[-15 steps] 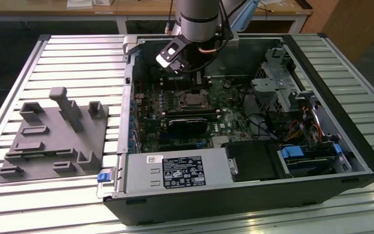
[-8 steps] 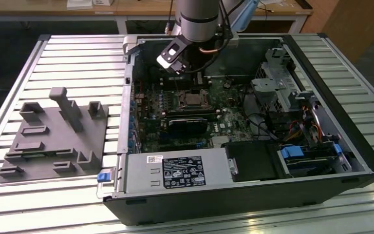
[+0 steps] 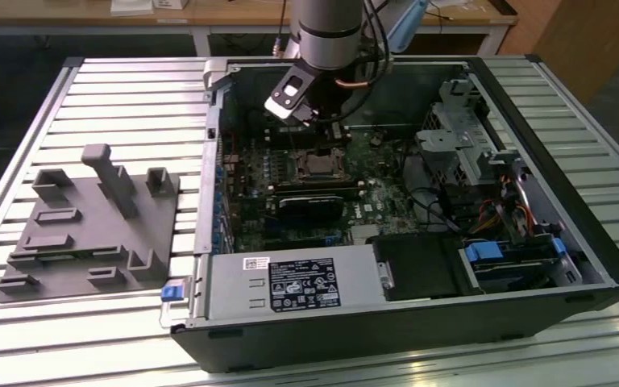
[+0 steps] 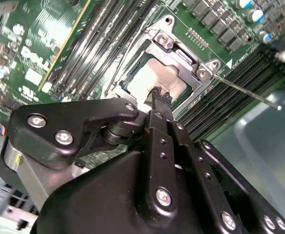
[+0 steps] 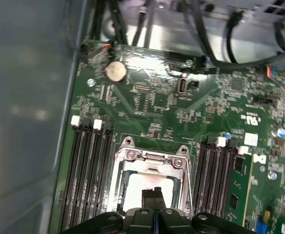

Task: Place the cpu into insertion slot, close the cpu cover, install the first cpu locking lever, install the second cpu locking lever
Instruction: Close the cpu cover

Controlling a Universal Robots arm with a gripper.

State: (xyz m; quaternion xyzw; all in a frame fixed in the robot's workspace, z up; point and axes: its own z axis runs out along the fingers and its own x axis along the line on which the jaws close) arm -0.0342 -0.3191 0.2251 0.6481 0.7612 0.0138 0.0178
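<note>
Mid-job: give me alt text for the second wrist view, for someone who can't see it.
The gripper, its black fingers shut, points at the pale silvery cpu, seated under the metal cpu cover on the green motherboard. A thin metal lever sticks out from the cover's corner across dark memory slots.

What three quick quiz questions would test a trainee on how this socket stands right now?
1. True or false: the cpu shows through the window of the cpu cover.
2. The fingers are: A spread wide; B shut together; C clamped on a cable.
3. In the first wrist view, which part lies beneath the fingertips?
Key: 1 true; 2 B; 3 the cpu.
</note>
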